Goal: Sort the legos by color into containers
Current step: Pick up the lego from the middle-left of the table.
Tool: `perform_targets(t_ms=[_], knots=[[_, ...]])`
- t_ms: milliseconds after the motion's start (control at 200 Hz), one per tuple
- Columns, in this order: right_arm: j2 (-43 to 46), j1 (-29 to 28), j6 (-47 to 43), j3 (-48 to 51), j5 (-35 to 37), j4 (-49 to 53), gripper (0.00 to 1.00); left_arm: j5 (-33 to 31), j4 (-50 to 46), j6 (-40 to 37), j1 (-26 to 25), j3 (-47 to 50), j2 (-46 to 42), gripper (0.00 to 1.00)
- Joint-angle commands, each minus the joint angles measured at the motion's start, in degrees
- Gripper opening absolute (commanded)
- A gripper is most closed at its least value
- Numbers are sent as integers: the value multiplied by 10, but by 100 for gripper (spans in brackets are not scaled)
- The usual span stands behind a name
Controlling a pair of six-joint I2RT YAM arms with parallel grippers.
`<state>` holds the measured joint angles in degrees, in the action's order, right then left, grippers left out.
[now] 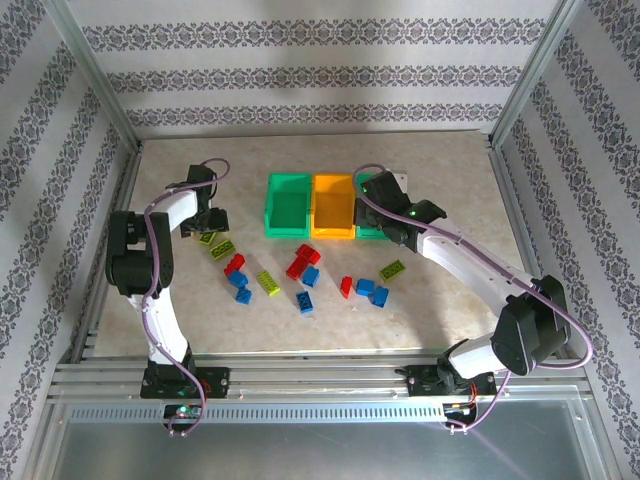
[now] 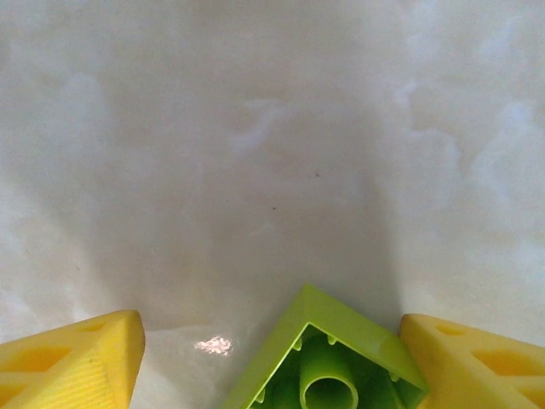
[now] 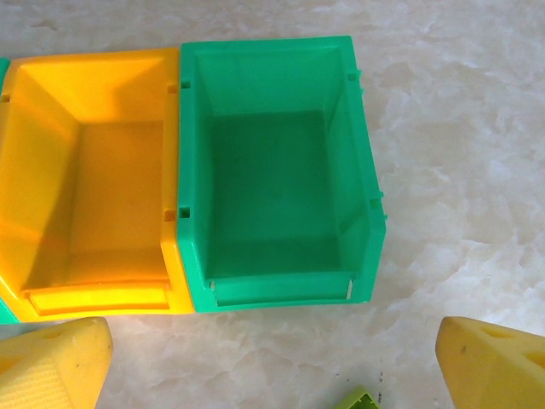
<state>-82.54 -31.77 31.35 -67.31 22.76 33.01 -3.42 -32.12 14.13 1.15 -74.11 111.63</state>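
Red, blue and yellow-green legos lie scattered on the table in front of the containers, among them a red pair [image 1: 302, 261] and a blue one [image 1: 305, 302]. The row of containers is a left green bin [image 1: 288, 205], an orange bin [image 1: 333, 205] and a right green bin [image 3: 281, 170]; the orange [image 3: 85, 179] and right green bins hold nothing. My left gripper [image 1: 210, 228] [image 2: 271, 328] is open and low over the table, with a yellow-green brick [image 2: 328, 366] lying hollow side up between its fingers, close to the right finger [image 2: 477, 362]. My right gripper [image 1: 385, 215] [image 3: 272, 332] hangs open just in front of the right green bin, nothing between its fingers.
A corner of another yellow-green brick [image 3: 362, 399] shows on the table below the right gripper. Metal frame posts and patterned walls close in the table [image 1: 450, 170] on three sides. My right arm covers most of the right green bin in the top view.
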Motion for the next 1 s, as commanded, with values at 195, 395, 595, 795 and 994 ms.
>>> perform_targets(t_ms=[195,395,595,795,994], knots=[[-19,-13,1,-18,16,17,98,13,2,28,19,37,-24,64],[-16,-15,8,-11,21,15,98,32,9,32,20,67,-43,50],[-14,-15,23,9,31,16,98,49,27,39,20,84,-75,31],[10,-16,62,64,50,10,98,81,55,44,16,97,-138,22],[53,-27,111,134,79,-1,98,100,103,63,-28,110,-212,17]])
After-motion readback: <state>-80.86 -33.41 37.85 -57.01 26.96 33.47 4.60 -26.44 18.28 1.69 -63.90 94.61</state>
